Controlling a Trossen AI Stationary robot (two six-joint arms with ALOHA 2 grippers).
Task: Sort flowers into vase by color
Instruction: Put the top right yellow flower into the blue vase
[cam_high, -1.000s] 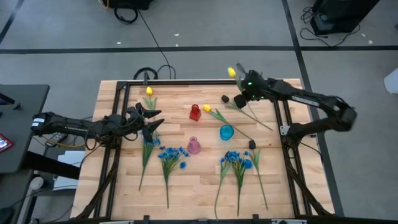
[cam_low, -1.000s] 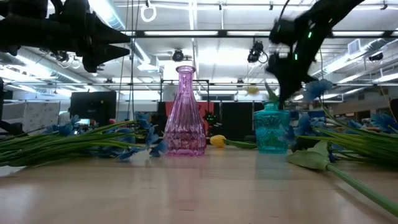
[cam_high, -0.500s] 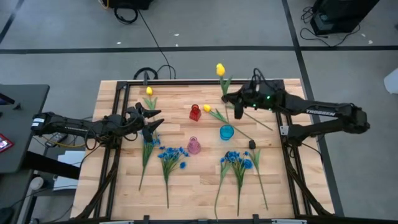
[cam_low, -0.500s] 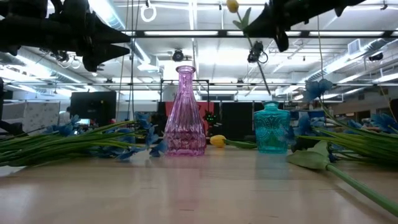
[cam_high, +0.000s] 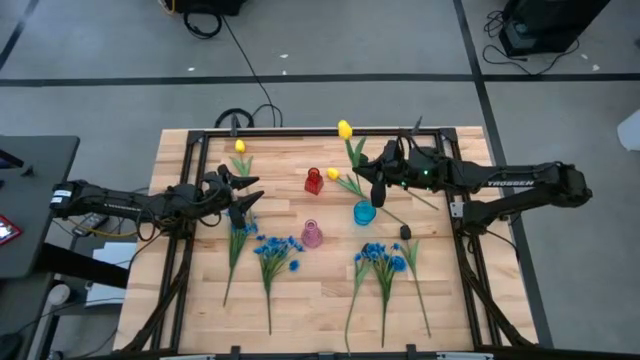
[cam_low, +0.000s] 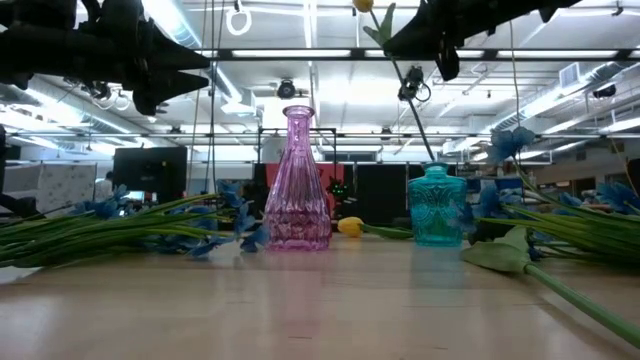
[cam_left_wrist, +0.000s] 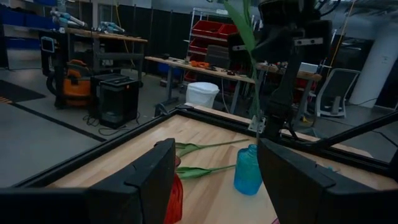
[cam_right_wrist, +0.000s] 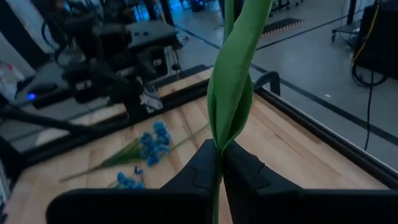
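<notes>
Pinching a smooth-stemmed yellow tulip (cam_high: 345, 130) in closed right jaws (cam_high: 379, 172) above the faceted teal vase (cam_high: 364, 212); left jaws (cam_high: 243, 190) agape.

The wooden table (cam_high: 210, 310) stands on a grey floor (cam_high: 320, 40) that has dark lines and black cables (cam_high: 245, 60) on it. Behind the table the room is a big workshop with long ceiling lights (cam_low: 300, 52). There are a workbench (cam_left_wrist: 199, 65), red storage bins (cam_left_wrist: 214, 31), a white bucket (cam_left_wrist: 200, 94) and an office chair (cam_left_wrist: 333, 93).
</notes>
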